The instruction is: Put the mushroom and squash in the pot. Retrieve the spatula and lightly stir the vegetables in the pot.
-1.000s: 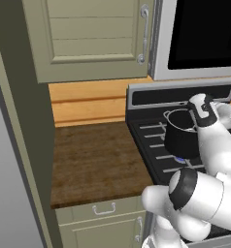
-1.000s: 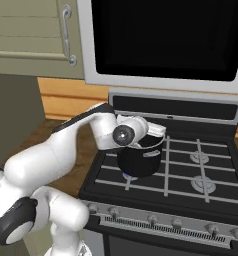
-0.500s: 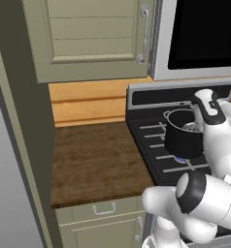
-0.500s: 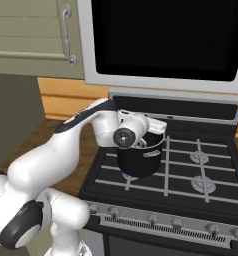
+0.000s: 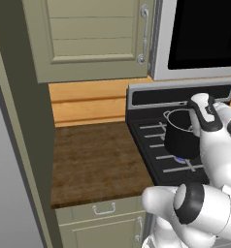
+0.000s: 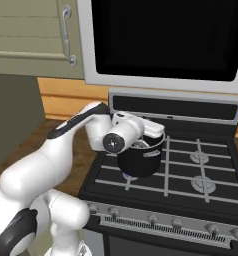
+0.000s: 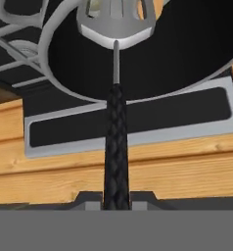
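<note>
From the hand view I see my gripper [image 7: 116,203] clamped on the spatula [image 7: 115,98]; its black braided handle runs straight out from between the fingertips, and the slotted silver head sits at the far end, inside the pot [image 7: 187,54]; a pale bit and an orange bit show through the slots, too hidden for me to name; in the right base view the hand hangs just over the pot [image 6: 140,159] on the stove [image 6: 191,172]'s near-left burner.
</note>
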Tool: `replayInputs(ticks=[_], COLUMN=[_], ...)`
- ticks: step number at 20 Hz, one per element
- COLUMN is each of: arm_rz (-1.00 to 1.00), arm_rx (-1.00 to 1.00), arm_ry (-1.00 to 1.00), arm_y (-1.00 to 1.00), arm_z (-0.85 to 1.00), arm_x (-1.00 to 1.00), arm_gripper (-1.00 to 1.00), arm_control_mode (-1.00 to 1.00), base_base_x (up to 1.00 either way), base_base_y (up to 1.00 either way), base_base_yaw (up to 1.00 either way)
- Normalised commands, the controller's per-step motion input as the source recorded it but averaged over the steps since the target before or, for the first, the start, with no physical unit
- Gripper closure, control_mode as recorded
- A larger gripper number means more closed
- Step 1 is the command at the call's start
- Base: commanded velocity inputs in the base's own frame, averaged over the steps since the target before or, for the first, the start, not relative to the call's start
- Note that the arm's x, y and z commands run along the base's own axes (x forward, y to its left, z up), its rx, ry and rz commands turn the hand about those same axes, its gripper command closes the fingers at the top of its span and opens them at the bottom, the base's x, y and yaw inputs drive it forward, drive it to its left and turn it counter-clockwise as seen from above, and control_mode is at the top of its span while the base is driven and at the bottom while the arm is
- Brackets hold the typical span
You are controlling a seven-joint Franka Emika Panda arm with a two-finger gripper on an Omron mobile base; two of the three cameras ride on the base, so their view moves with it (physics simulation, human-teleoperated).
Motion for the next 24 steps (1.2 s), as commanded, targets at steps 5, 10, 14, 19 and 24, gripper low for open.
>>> replayInputs(ticks=[5, 10, 14, 19, 24], arm_rz=[-0.05, -0.01, 0.0, 0.03, 0.06], arm_rx=[0.0, 0.0, 0.01, 0.08, 0.04], arm_ry=[0.18, 0.17, 0.04, -0.06, -0.15], arm_y=[0.02, 0.17, 0.33, 0.29, 0.05], arm_z=[0.02, -0.06, -0.04, 0.02, 0.0], arm_x=[0.12, 0.21, 0.23, 0.29, 0.56], arm_gripper=[1.0, 1.0, 1.0, 1.0, 1.0], arm_control_mode=[-1.0, -1.0, -1.0, -1.0, -1.0], base_base_x=[0.0, 0.0, 0.0, 0.0, 0.0], base_base_y=[0.0, 0.0, 0.0, 0.0, 0.0], base_base_yaw=[0.0, 0.0, 0.0, 0.0, 0.0])
